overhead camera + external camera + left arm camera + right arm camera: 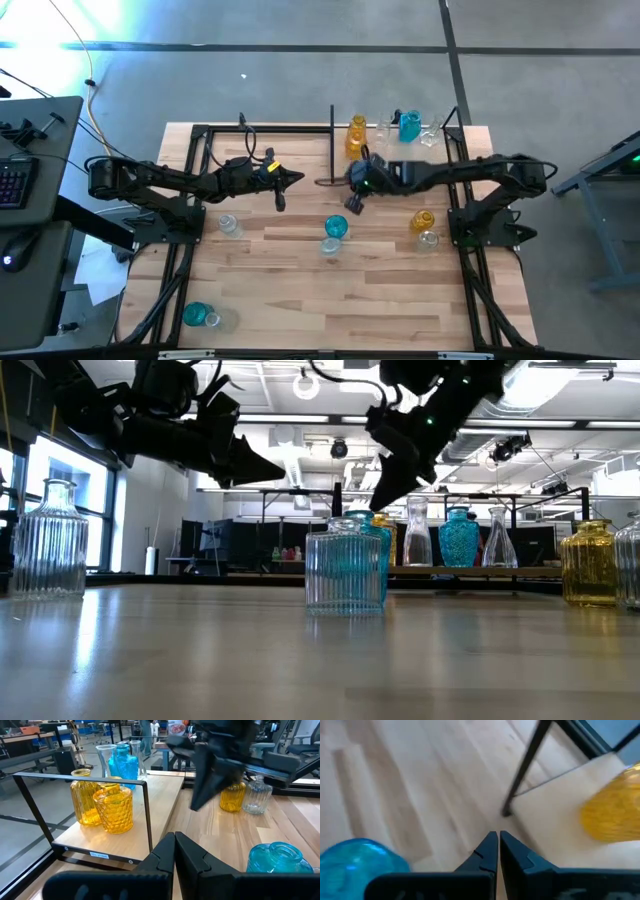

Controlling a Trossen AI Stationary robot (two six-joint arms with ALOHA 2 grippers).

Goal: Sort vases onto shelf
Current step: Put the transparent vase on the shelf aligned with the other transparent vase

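The shelf (395, 150), a light-wood board with a black frame, lies at the table's far side. On it stand two amber vases (114, 810), a teal one (409, 125) and clear ones (385, 128). More vases stand on the tabletop: a teal one (335, 228) with a clear one (330, 247) mid-table, an amber one (423, 220) with a clear one (428, 239) to the right. My right gripper (350, 200) hangs shut and tilted down, above the table just near of the shelf's left end. My left gripper (290, 180) hovers shut, left of the shelf.
A clear vase (229, 225) stands left of centre. A teal vase (196, 315) and a clear one (213, 320) sit at the near left corner. A black upright post (525, 765) rises at the shelf's left end, close to my right gripper.
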